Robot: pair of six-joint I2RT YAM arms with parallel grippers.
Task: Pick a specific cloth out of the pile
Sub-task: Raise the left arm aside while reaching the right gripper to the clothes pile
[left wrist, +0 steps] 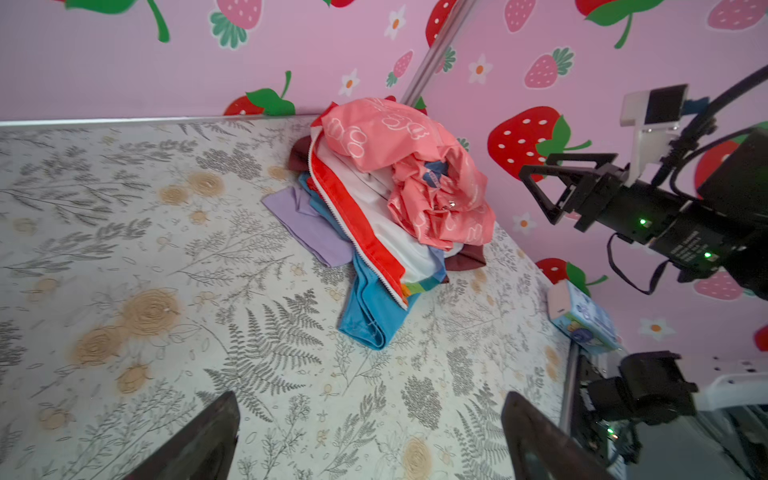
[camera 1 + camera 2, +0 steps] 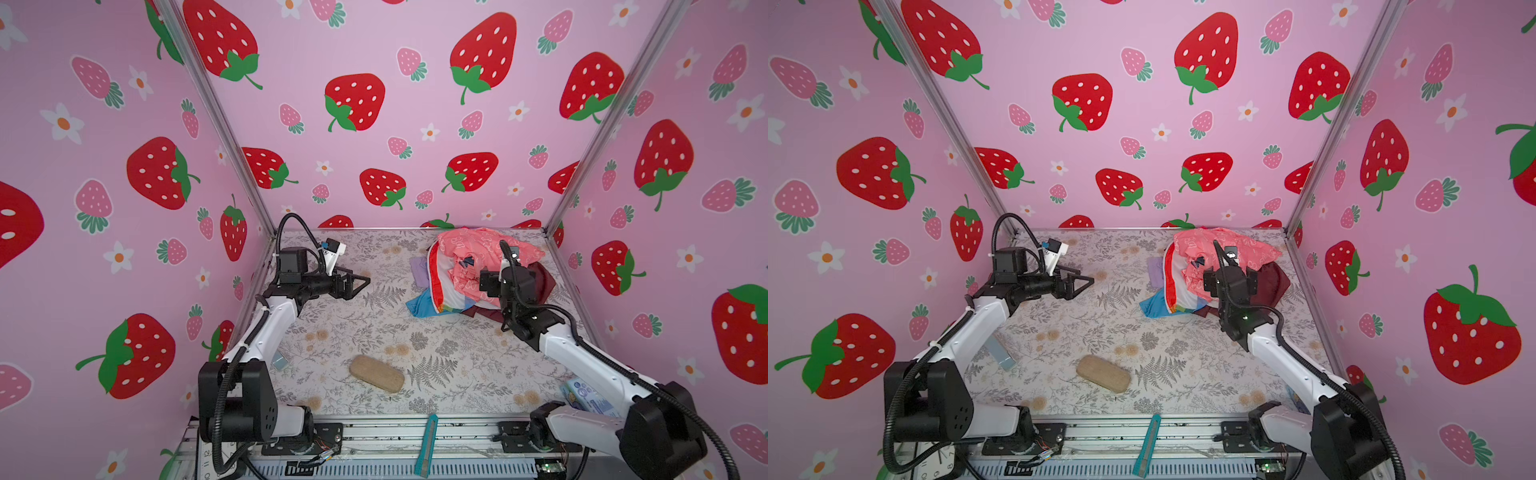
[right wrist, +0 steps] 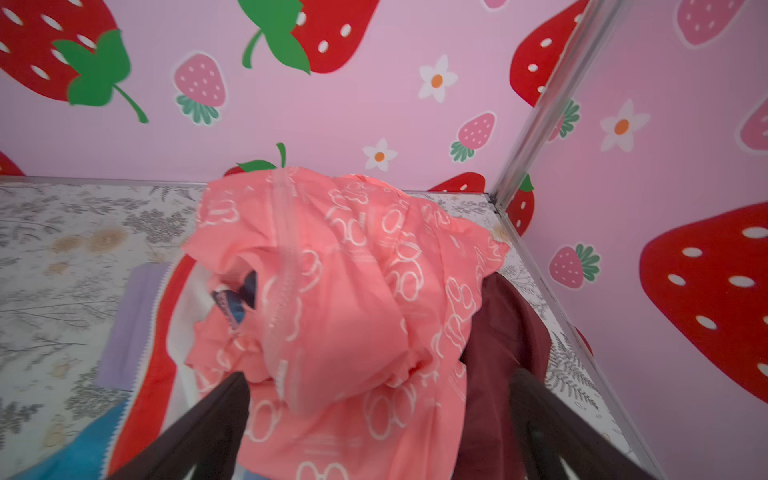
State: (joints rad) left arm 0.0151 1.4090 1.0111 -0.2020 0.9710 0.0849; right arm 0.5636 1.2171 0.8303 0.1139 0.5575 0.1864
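Note:
The pile [image 2: 478, 266] lies heaped at the back right of the table in both top views. A salmon-pink printed piece [image 3: 353, 270] is on top, maroon fabric [image 3: 498, 353] at its right, and blue [image 1: 370, 316] and lavender [image 1: 307, 224] pieces underneath. The cloth [image 2: 440, 286] [image 2: 1177, 286], white with a red-orange border [image 1: 357, 224] and a rainbow corner, shows along the pile's left side, partly buried. My right gripper [image 3: 378, 399] [image 2: 505, 280] is open over the pile, with salmon and maroon fabric between its fingers. My left gripper [image 2: 357, 282] [image 1: 370, 419] hovers open and empty, left of the pile.
A tan oblong case [image 2: 377, 373] lies near the front centre. A blue printed box [image 1: 582, 320] sits by the right wall, and a grey-blue piece [image 2: 1000, 353] under the left arm. A teal tool [image 2: 426, 444] rests on the front rail. Strawberry-print walls close three sides.

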